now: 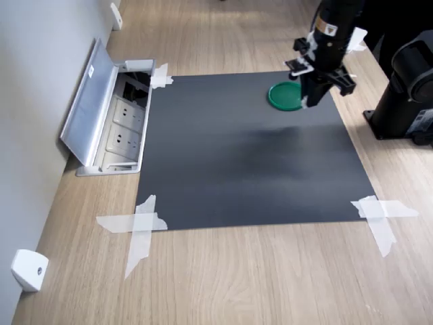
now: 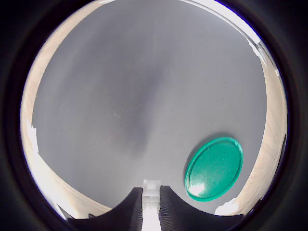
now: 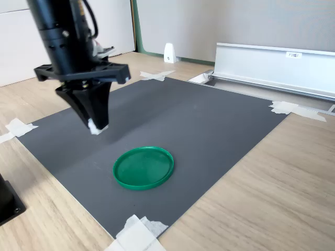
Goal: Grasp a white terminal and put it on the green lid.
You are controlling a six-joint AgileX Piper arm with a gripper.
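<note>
Black and pointing straight down, the hand (image 3: 97, 125) hangs above the dark mat (image 3: 172, 130), its fingers clamped on the white terminal (image 3: 94, 127) at their tips. Both are off the mat. Just beside the hand lies the green lid (image 3: 143, 167), near a taped corner of the mat on the wooden tabletop (image 3: 272, 193).

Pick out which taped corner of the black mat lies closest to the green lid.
The tape at the bottom edge of the second exterior view, just past the green lid; the other taped corners sit far across the black mat.
</note>
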